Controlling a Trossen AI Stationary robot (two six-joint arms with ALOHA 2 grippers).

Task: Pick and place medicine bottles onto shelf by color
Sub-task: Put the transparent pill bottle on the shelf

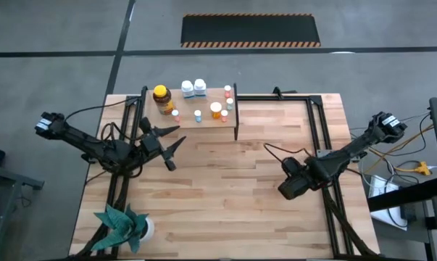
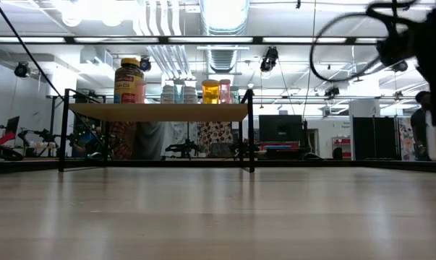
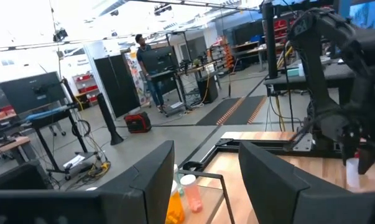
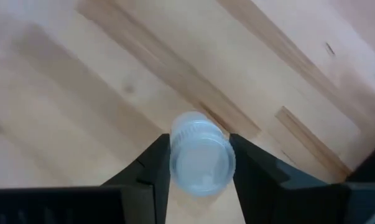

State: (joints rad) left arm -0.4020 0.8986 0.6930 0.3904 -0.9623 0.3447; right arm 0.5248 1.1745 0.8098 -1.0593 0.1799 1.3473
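The shelf (image 1: 193,105) stands at the table's far edge on black legs. It carries several small bottles and an amber jar with a yellow lid (image 1: 162,98); the low view shows them in a row on the shelf (image 2: 156,112). My right gripper (image 1: 287,188) hangs over the table's right half, pointing down, shut on a pale-blue bottle (image 4: 201,154). The gripper hides that bottle in the high view. My left gripper (image 1: 173,148) hovers open near the shelf's left front leg, its fingers (image 3: 150,180) with nothing between them. My right gripper pinches the pale-blue bottle between its two fingers (image 4: 156,165), which press on opposite sides of the round top (image 4: 201,154). The fingers come from above, pointing down. The bottle stands upright; whether its base is on the table, I cannot tell.
A white pot with a green plant (image 1: 127,226) sits at the near left corner. Black frame rails (image 1: 323,138) run along both sides of the table. Bare wood lies in the middle (image 1: 225,188). A person (image 3: 140,46) stands far off in the room.
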